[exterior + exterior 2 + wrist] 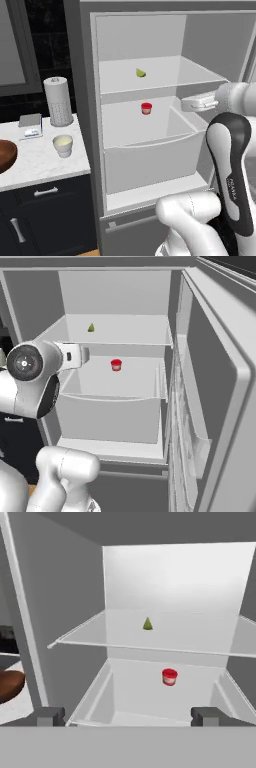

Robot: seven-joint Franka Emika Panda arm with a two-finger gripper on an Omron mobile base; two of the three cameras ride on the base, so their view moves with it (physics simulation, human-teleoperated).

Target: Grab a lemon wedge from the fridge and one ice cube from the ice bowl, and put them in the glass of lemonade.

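The fridge (84, 75) stands open with its white shelves showing. The lemon wedge (141, 73) (91, 328) (147, 624), tiny and yellow-green, lies alone on the upper glass shelf. My gripper (128, 717) (184, 104) hovers at the fridge's mouth, level with the lower shelf and pointed inward. It is open, its fingertips (50, 716) set wide apart with nothing between them. The wedge is farther in and higher than the gripper. On the counter left of the fridge sit the glass of lemonade (63, 145) and the reddish-brown ice bowl (5, 156) (10, 684).
A small red cup (146, 108) (116, 364) (169, 676) stands on the lower shelf above the drawer bin (150, 160). The fridge door (215, 386) is swung open on the right. A paper-towel holder (58, 101) and a small scale (31, 125) occupy the counter's back.
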